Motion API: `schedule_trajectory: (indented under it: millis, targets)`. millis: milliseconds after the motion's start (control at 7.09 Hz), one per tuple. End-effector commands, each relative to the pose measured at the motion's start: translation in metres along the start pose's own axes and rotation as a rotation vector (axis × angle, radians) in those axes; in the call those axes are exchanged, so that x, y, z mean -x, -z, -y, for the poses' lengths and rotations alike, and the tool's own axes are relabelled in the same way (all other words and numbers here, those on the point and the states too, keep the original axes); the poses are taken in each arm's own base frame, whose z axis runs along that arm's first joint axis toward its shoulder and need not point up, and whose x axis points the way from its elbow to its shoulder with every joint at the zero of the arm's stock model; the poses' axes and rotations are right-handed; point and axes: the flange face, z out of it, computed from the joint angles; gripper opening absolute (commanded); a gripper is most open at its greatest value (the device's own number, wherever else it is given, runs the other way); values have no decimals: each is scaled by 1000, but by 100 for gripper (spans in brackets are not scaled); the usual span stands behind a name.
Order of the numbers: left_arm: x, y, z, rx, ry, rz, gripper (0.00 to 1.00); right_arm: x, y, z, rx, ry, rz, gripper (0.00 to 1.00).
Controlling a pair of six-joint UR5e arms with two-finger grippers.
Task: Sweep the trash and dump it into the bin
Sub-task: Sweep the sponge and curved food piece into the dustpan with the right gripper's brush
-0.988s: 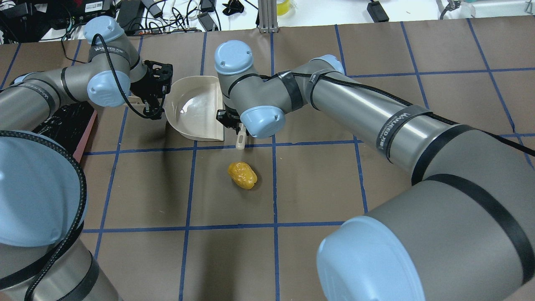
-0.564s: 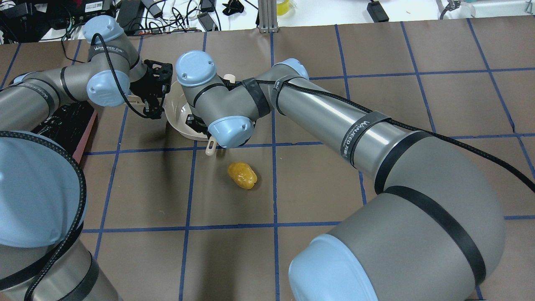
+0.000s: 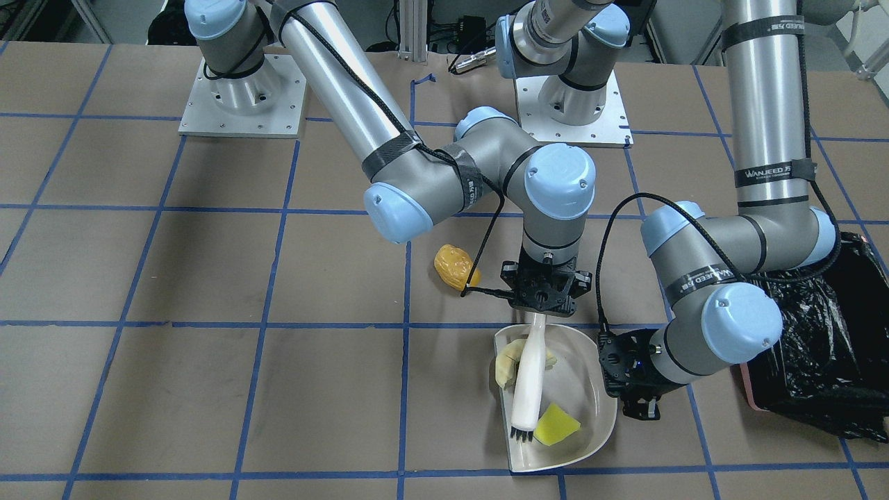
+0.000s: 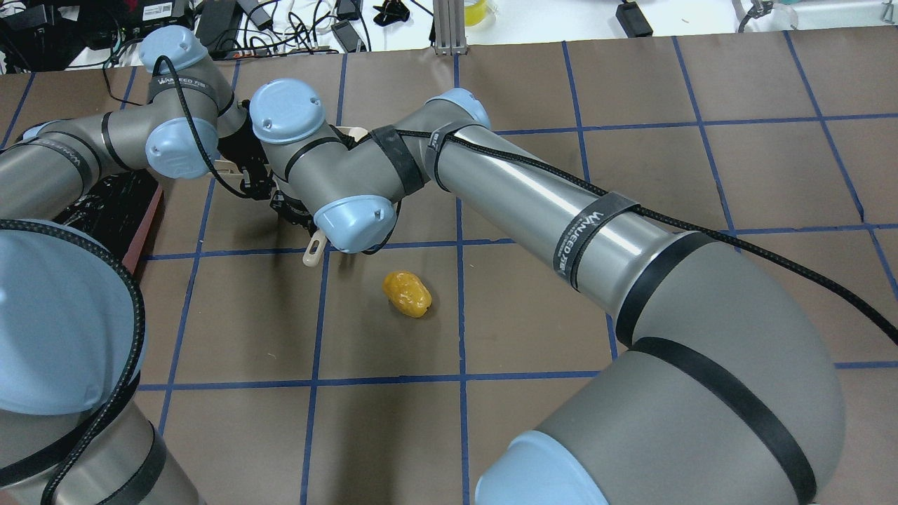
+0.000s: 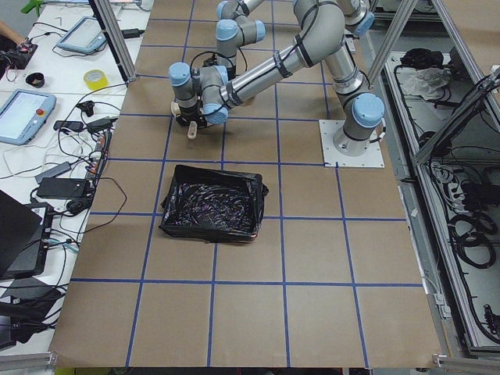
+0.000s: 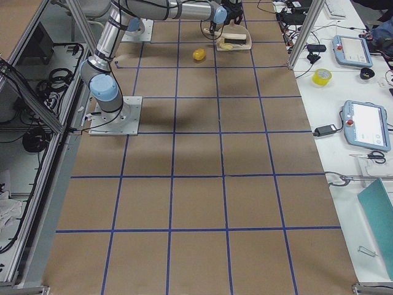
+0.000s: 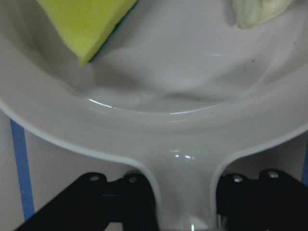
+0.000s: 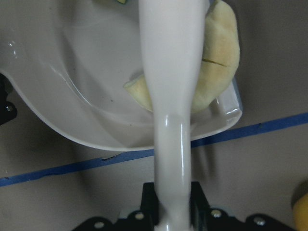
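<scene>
The cream-white dustpan [image 3: 583, 403] lies on the table. The bright-yellow wedge [image 3: 555, 423] lies inside it, and the pale cream crescent slice [image 3: 508, 360] sits at its open lip. My left gripper [image 3: 615, 368] is shut on the dustpan's handle [image 7: 185, 192]. My right gripper [image 3: 540, 312] is shut on a white brush [image 3: 529, 378], which reaches into the pan with its bristles beside the wedge. The orange-yellow lump [image 3: 453, 266] lies on the table outside the pan, behind my right gripper. The pink bin [image 5: 211, 203], lined with black plastic, stands beyond my left arm.
In the overhead view my right arm covers the dustpan; only the brush's end [image 4: 312, 251] and the lump [image 4: 407, 294] show. The bin's edge [image 4: 144, 224] peeks out at the left. Cables and devices lie past the table's far edge.
My right arm has swung toward my left arm, carrying the brush across the dustpan, which it now covers in the overhead view. The lump and my left arm have not moved.
</scene>
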Motion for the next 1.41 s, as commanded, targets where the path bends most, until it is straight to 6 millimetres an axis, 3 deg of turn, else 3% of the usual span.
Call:
schedule_trajectory:
  millis: [0,282,423,706,988,1270]
  targets:
    - [0,1,0,0,0,1,0,-23,44,15,7,67,-64,0]
    - [0,1,0,0,0,1,0,-81,85,57,50,120,-143,0]
    - [0,1,0,0,0,1,0,-105,95,60,78,128,-166,0]
    - [0,1,0,0,-3,1,0,-142,77,32,110,227,-255,0]
    - [0,1,0,0,-4,1,0,-182,57,-10,123,265,-262,0]
    - [-1,0,0,0,-3,0,0,-208,64,-39,114,333,-262,0]
